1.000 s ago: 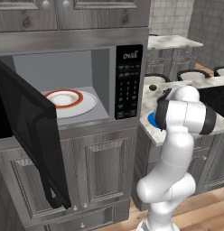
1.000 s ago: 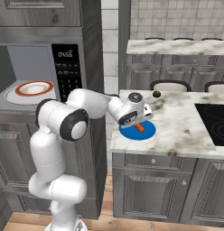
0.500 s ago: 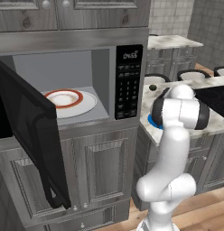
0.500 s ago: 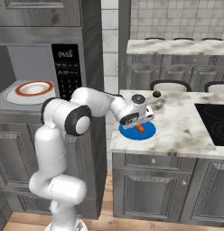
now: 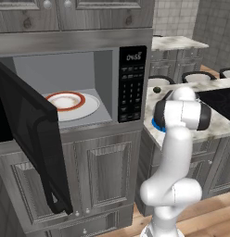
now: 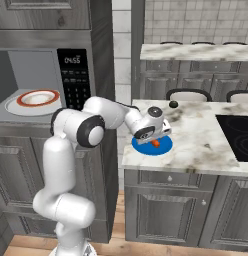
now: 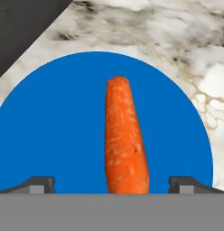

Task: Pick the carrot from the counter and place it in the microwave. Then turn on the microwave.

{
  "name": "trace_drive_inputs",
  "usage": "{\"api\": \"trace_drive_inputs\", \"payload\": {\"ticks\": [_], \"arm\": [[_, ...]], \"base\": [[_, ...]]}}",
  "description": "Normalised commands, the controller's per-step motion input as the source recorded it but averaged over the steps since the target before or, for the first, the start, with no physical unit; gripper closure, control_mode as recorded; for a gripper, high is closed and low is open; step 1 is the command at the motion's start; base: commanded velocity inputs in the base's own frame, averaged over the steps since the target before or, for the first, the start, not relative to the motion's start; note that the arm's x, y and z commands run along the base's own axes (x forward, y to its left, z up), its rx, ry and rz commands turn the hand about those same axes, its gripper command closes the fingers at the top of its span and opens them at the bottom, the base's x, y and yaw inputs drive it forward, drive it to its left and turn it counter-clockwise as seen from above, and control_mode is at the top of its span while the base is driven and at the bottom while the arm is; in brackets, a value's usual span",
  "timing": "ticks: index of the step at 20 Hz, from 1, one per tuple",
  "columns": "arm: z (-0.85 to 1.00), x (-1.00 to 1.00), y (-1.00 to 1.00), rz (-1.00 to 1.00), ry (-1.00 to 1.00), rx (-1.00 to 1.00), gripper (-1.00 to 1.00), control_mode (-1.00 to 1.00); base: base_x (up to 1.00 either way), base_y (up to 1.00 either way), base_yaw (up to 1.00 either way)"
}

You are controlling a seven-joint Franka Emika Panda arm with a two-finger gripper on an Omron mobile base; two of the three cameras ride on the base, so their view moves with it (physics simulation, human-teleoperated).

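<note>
The carrot [image 7: 125, 140], a short orange stick, lies on a round blue plate [image 7: 50, 135] on the marble counter [image 6: 196, 140]. My gripper [image 7: 111, 185] is open and hangs just above the plate, one dark fingertip [image 7: 39, 182] on either side of the carrot's near end, touching nothing. From the right base view the hand [image 6: 151, 127] hovers over the carrot [image 6: 155, 142] and the plate [image 6: 146, 148]. The microwave [image 5: 131, 83] stands with its door [image 5: 33, 139] swung open to the left, and a white plate with a red rim [image 5: 70, 102] rests inside.
A black cooktop [image 6: 238, 135] is set in the counter to the right. A small dark round thing [image 6: 173, 104] sits near the counter's back edge. Chair backs [image 6: 188, 95] stand behind the counter. The open microwave door juts out toward the base.
The hand has eased forward and down a little toward the carrot. Its jaws stay open, and the carrot and plate have not moved.
</note>
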Motion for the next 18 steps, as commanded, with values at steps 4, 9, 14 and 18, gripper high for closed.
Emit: {"api": "trace_drive_inputs", "payload": {"ticks": [4, 9, 14, 18], "arm": [[-0.13, 0.16, -0.04, 0.00, 0.01, 0.01, -1.00, -1.00], [-0.11, 0.15, -0.04, 0.00, 0.01, 0.01, -1.00, -1.00], [-0.13, 0.13, -0.05, 0.00, 0.00, 0.00, -1.00, -1.00], [-0.13, 0.12, -0.05, 0.00, 0.00, 0.00, -1.00, -1.00]], "base": [[0.00, 0.00, 0.00], [0.00, 0.00, 0.00], [0.00, 0.00, 0.00], [0.00, 0.00, 0.00]]}}
